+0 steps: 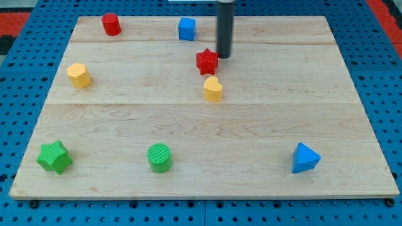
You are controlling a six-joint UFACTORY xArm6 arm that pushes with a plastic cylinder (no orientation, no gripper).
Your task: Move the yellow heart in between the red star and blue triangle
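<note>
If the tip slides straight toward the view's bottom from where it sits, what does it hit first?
Probably the yellow heart. My tip sits just right of the red star, seemingly clear of it; the heart lies below, slightly left, so it may only be clipped. Depth is unclear.

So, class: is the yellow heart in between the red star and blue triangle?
No. The yellow heart sits just below the red star, far from the blue triangle.
</note>
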